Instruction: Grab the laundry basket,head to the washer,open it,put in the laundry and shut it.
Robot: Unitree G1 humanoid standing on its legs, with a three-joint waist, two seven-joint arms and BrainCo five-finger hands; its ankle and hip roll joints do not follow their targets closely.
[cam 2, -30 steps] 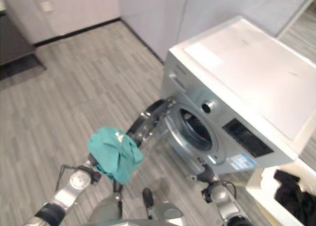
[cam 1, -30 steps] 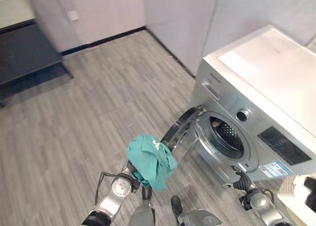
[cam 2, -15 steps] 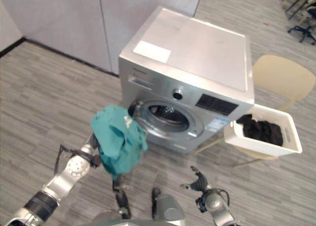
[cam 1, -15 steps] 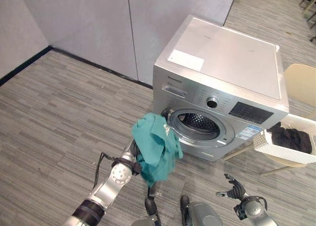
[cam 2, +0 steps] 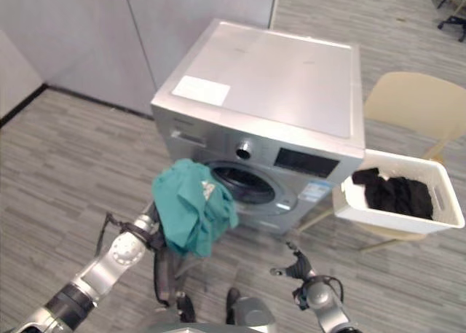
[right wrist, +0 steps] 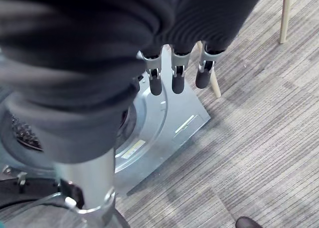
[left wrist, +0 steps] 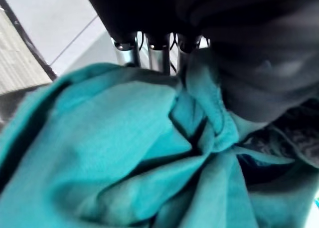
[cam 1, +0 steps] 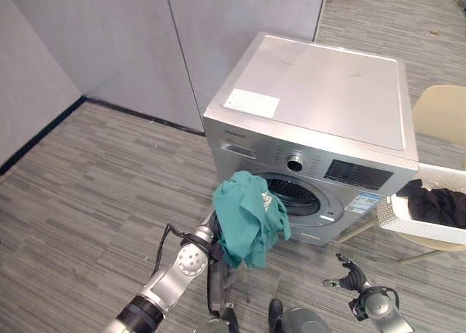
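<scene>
While the left hand [cam 1: 212, 234] clutches a teal garment [cam 1: 250, 218], dark laundry [cam 2: 393, 194] fills the white basket [cam 2: 355, 209]; right hand [cam 1: 352, 277] spread.

Bright, even light; wrist views perhaps slightly soft.

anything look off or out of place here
Nothing stands out. The left hand holds the bunched teal garment in front of the washer, whose drum opening shows behind it. The white basket of dark laundry sits level on the beige chair, and the right hand hangs empty.
</scene>
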